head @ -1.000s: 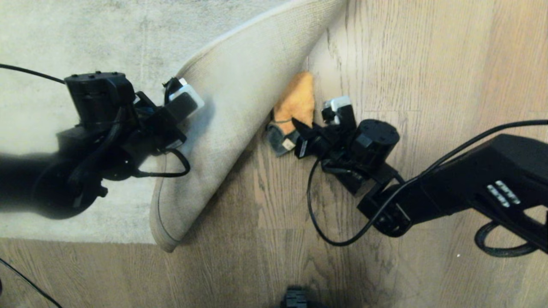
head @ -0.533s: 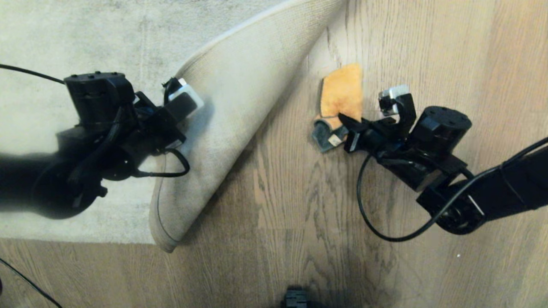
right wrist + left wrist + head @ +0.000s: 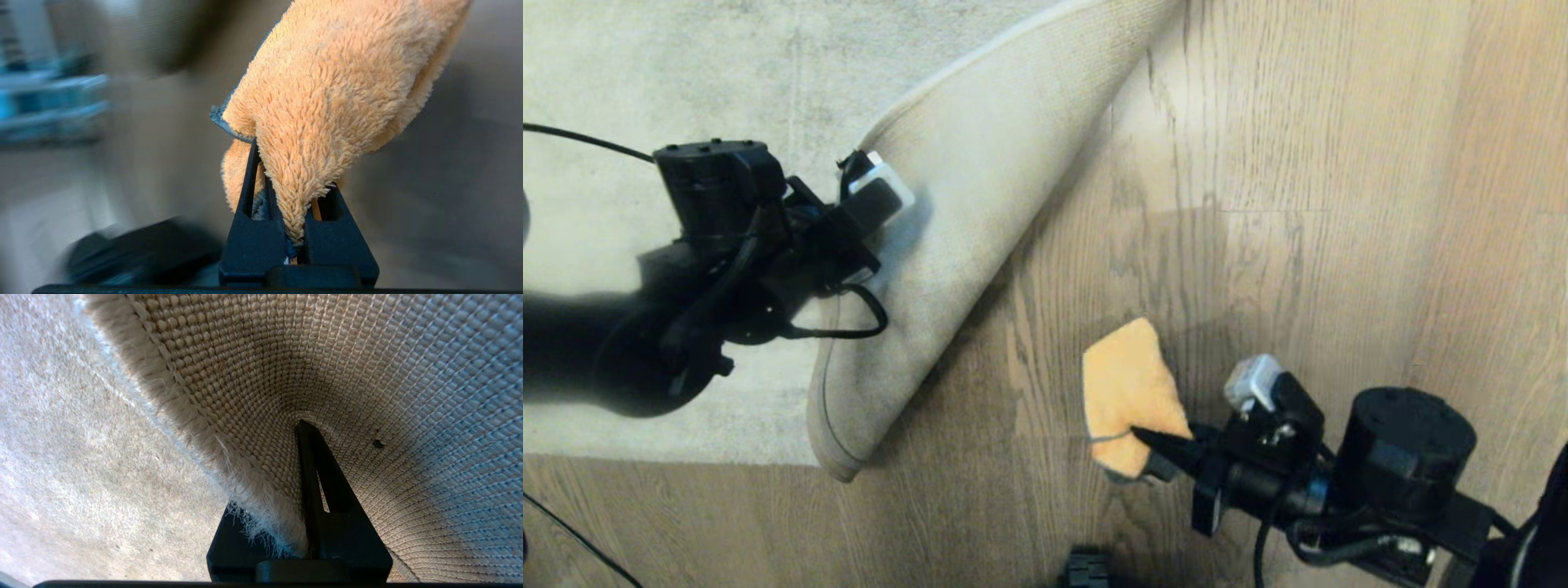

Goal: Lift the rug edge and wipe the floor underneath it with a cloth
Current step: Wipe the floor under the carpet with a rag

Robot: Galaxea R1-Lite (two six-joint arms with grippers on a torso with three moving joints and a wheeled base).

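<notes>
The rug edge (image 3: pixel 980 204) is folded back over the pale grey rug, beige woven backing up, and my left gripper (image 3: pixel 876 196) is shut on its border. In the left wrist view one black finger (image 3: pixel 310 465) presses the backing of the rug edge (image 3: pixel 196 416); the other finger is hidden under the pile. The brown plank floor (image 3: pixel 1298 204) lies bare beside the fold. My right gripper (image 3: pixel 1156 445) is shut on the orange fuzzy cloth (image 3: pixel 1127 388), lifted well above the floor near the view's lower middle. Up close, the cloth (image 3: pixel 335 90) bunches between the right gripper's (image 3: pixel 290 171) fingers.
The rug's grey top (image 3: pixel 645 65) fills the far left. A thin black cable (image 3: pixel 572 139) trails from the left arm. A small dark part (image 3: pixel 1086 572) sits at the near edge of the head view. Bare floor stretches to the right.
My right gripper has carried the cloth away from the fold, first rightward, then toward the near side of the floor. The left gripper has stayed on the rug edge.
</notes>
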